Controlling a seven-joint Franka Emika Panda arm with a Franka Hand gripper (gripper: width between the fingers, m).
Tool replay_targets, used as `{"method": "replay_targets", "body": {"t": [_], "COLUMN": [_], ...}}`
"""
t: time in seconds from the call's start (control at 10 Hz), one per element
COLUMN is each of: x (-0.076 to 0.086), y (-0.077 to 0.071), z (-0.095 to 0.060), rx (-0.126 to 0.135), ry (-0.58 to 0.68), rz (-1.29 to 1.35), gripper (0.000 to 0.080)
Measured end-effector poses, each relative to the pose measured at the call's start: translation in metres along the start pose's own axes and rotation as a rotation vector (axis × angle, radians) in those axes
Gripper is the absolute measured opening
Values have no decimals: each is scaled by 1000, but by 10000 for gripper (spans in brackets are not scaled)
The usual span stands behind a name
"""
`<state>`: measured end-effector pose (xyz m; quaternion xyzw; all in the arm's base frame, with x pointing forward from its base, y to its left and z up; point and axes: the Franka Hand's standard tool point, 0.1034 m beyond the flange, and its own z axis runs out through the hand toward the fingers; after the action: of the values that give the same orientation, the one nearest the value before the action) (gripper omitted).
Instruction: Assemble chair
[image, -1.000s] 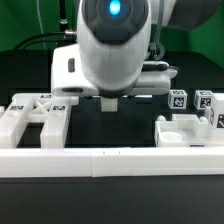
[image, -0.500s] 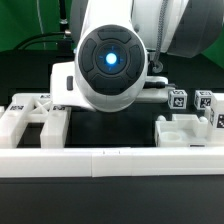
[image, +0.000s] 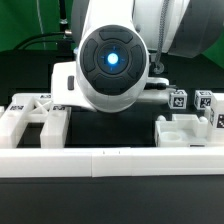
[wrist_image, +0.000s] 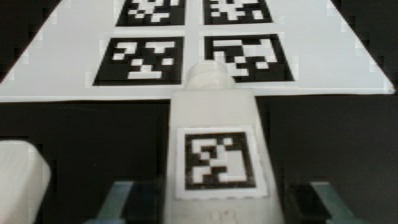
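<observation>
While fingers (wrist_image: 125, 200) sit closed at 3 & 9 o'clock of leg (wrist_image: 217, 150), gripping it, keep it centred.

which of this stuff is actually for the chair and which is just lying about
For the chair:
- long tagged chair piece, lying just off the marker board's edge
- frame-like white part, on the exterior view's left
- white parts, on the exterior view's right
- small tagged blocks behind them

Just lying about:
- marker board with four tags
- long white rail in front
</observation>
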<state>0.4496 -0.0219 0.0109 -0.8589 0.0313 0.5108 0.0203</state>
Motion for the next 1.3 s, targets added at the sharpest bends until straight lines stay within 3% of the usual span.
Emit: {"method": "replay_targets", "body": {"t": [0.2, 0.4, 0.5, 0.9, 1.1, 1.2, 1.3], "x": [-2, -24, -28, -21, -22, -26, -19], "y": [-6, -14, -12, -12, -29, -34, -33], "z": [-9, -33, -39, -44, -80, -89, -92], "rx": [-1, 1, -12, -12, -26, -25, -25], "ry": [12, 12, 24, 70, 250, 302, 393], "rz": [-2, -4, -3, -2, -8, -7, -9], "gripper": [285, 285, 285, 285, 285, 285, 285]}}
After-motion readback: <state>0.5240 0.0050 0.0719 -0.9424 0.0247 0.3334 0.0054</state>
